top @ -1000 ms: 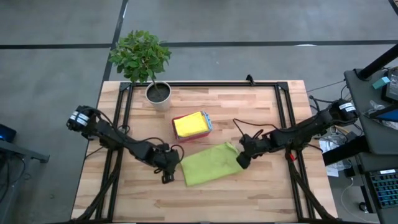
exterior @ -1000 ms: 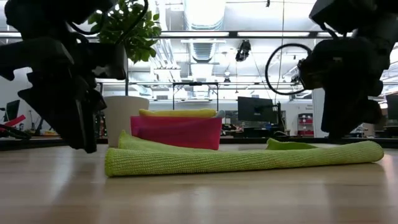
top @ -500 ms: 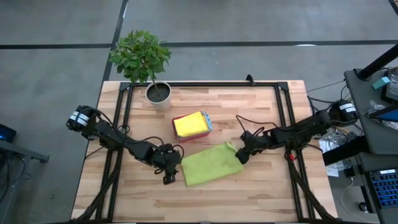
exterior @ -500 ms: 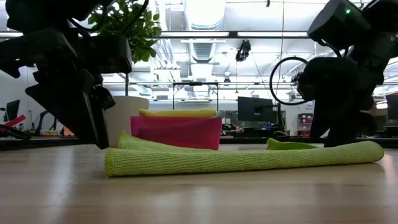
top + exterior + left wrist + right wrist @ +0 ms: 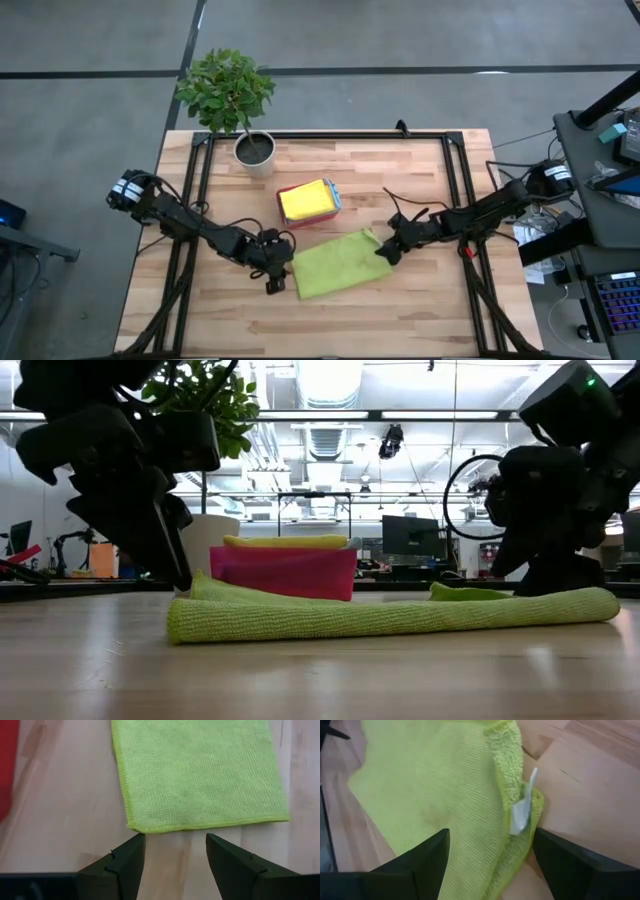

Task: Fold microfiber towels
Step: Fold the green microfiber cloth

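Observation:
A lime green towel (image 5: 340, 262) lies folded flat near the table's middle, its thick fold edge (image 5: 390, 618) facing the near side. My left gripper (image 5: 175, 856) stands open just short of the towel's left edge (image 5: 200, 826), both fingers on bare wood. My right gripper (image 5: 490, 865) is open at the towel's right end, where a white tag (image 5: 522, 812) sticks out of the bunched corner. A yellow towel (image 5: 305, 199) lies folded in the pink tray (image 5: 335, 205). My right gripper has its two fingers on either side of the green towel's right end (image 5: 512, 845), coming at it slanting down from the table's right. The towel lies flat on the table. Whether a finger touches the cloth, I cannot tell.
A potted plant (image 5: 254, 149) stands at the far left of the table, behind the tray. Black frame rails (image 5: 455, 190) run along the table's left, right and far sides. Bare wood (image 5: 330, 325) lies between the towel and the near edge.
My right gripper has sunk toward the towel's right end and tipped flatter. My left gripper's fingers have swung a little toward the towel's left edge. The towel has stayed where it was.

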`<action>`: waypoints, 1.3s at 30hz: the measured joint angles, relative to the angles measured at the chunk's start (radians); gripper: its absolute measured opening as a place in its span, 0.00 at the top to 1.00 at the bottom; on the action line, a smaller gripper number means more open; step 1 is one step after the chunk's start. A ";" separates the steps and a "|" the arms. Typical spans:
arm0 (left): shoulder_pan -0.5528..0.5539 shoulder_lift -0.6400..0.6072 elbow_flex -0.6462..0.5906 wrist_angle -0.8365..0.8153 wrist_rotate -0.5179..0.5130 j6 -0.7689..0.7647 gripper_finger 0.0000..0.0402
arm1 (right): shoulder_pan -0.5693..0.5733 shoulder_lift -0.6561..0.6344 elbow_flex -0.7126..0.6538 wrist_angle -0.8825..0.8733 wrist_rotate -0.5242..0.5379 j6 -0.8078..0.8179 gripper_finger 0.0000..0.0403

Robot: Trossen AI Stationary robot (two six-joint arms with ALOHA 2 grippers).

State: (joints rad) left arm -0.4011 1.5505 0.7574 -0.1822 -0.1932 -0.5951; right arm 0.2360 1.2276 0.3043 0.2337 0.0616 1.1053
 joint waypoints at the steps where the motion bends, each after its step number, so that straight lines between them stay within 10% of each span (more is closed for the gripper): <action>1: 0.000 0.000 0.000 0.002 0.000 0.000 0.52 | 0.008 0.012 0.001 0.015 0.010 0.001 0.32; 12: 0.002 0.000 0.002 0.050 -0.005 0.000 0.52 | -0.003 0.309 0.107 0.318 0.012 -0.140 0.42; 22: 0.005 0.000 0.001 0.044 -0.018 0.001 0.52 | -0.017 0.253 0.134 0.220 0.000 -0.200 0.88; 30: 0.008 0.000 0.001 0.052 -0.086 0.001 0.52 | -0.045 0.073 0.158 -0.130 0.025 -0.228 0.97; 39: 0.008 0.000 0.001 0.109 -0.095 0.042 0.52 | -0.145 -0.106 0.387 -0.929 0.074 -0.233 0.97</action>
State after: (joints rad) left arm -0.3931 1.5501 0.7586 -0.0728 -0.2878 -0.5533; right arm 0.0912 1.1219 0.6911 -0.6955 0.1352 0.8720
